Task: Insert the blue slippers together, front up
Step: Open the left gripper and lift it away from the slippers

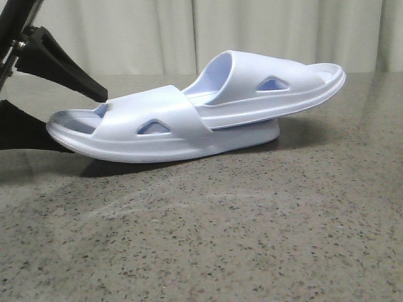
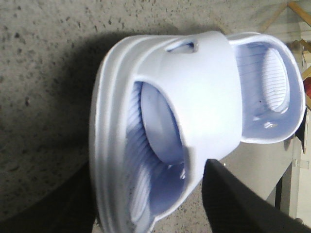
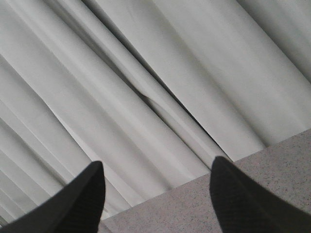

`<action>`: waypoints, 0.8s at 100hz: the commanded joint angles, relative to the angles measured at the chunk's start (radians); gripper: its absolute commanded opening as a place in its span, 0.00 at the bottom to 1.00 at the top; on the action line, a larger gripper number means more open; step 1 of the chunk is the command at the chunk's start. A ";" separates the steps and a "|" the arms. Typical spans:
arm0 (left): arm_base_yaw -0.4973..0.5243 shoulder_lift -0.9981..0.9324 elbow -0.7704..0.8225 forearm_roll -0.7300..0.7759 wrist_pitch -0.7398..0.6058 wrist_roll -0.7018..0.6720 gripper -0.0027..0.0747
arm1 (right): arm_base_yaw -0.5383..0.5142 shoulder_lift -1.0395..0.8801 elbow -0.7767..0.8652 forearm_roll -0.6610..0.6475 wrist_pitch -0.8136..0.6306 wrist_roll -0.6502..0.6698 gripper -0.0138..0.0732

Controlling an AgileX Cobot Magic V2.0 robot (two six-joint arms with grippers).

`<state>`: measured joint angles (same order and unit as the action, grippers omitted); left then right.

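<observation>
Now push gently: blue slippers point(image 1: 195, 113) at frame centre on desk point(image 1: 252, 239), already nested; left end effector point(image 1: 75, 119) spread around lower toe, right end effector point(image 3: 155, 194) spread, empty. Keep sole flat, avoid twisting.

You have two blue slippers point(image 1: 189, 119) in front view: one lower slipper point(image 1: 126, 135) flat on the table point(image 1: 252, 239), one upper slipper point(image 1: 277, 85) nested into it. Count two triangular cut-outs facing you, one per strap. One left gripper point(image 1: 60, 107) shows, with two black fingers; the right wrist view gives you one right gripper point(image 3: 155, 194), two fingers. One table. One pleated curtain point(image 3: 146, 87) behind.
</observation>
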<state>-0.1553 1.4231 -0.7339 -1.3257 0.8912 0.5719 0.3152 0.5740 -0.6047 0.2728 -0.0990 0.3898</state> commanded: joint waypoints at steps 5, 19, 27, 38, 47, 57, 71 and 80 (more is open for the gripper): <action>0.001 -0.025 -0.023 -0.058 -0.005 0.027 0.55 | 0.002 -0.001 -0.028 -0.017 -0.066 -0.014 0.62; 0.001 -0.026 -0.023 -0.058 -0.041 0.035 0.55 | 0.002 -0.001 -0.028 -0.017 -0.060 -0.014 0.62; 0.001 -0.026 -0.023 -0.064 -0.065 0.058 0.55 | 0.002 -0.001 -0.028 -0.017 -0.052 -0.014 0.62; 0.001 -0.026 -0.023 -0.090 -0.093 0.103 0.55 | 0.002 -0.001 -0.028 -0.017 -0.048 -0.014 0.62; 0.001 -0.026 -0.023 -0.129 -0.113 0.149 0.55 | 0.002 -0.001 -0.028 -0.017 -0.048 -0.014 0.62; 0.002 -0.026 -0.023 -0.172 -0.143 0.213 0.55 | 0.002 -0.001 -0.028 -0.017 -0.048 -0.014 0.62; 0.027 -0.026 -0.023 -0.197 -0.224 0.258 0.55 | 0.002 -0.001 -0.028 -0.017 -0.044 -0.014 0.62; 0.066 -0.028 -0.023 -0.216 -0.277 0.307 0.55 | 0.002 -0.001 -0.028 -0.018 -0.044 -0.014 0.62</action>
<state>-0.1215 1.4231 -0.7339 -1.4754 0.6524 0.8278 0.3152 0.5740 -0.6047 0.2705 -0.0733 0.3898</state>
